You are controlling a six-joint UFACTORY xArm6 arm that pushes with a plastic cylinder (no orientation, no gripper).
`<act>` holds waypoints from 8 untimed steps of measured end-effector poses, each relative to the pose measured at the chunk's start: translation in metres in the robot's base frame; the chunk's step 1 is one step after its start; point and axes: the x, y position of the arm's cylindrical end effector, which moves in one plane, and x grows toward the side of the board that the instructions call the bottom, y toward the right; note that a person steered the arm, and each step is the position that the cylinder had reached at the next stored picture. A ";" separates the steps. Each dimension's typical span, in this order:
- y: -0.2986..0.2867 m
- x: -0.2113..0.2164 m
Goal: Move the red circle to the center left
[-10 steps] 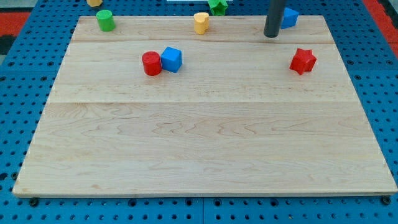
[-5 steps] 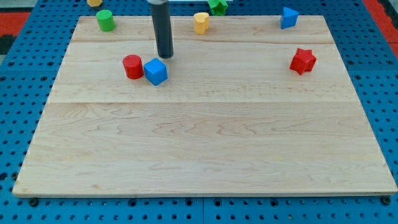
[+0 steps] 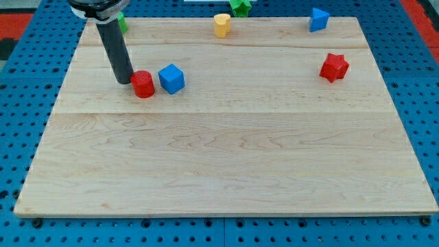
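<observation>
The red circle block (image 3: 143,84) sits on the wooden board (image 3: 226,151) in its upper left part. My tip (image 3: 124,81) is just to the view's left of the red circle, touching or nearly touching its side. A blue cube (image 3: 171,78) stands a short way to the view's right of the red circle, apart from it.
A red star block (image 3: 334,66) sits at the upper right. A blue block (image 3: 317,18) and a yellow block (image 3: 221,25) stand along the top edge. A green block (image 3: 241,6) lies beyond the top edge. Another green block (image 3: 122,20) is partly hidden behind the rod.
The rod has swung from above the blue cube to the left side of the red circle. The red circle has shifted slightly down. The blue cube has stayed put.
</observation>
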 end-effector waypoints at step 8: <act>-0.044 0.009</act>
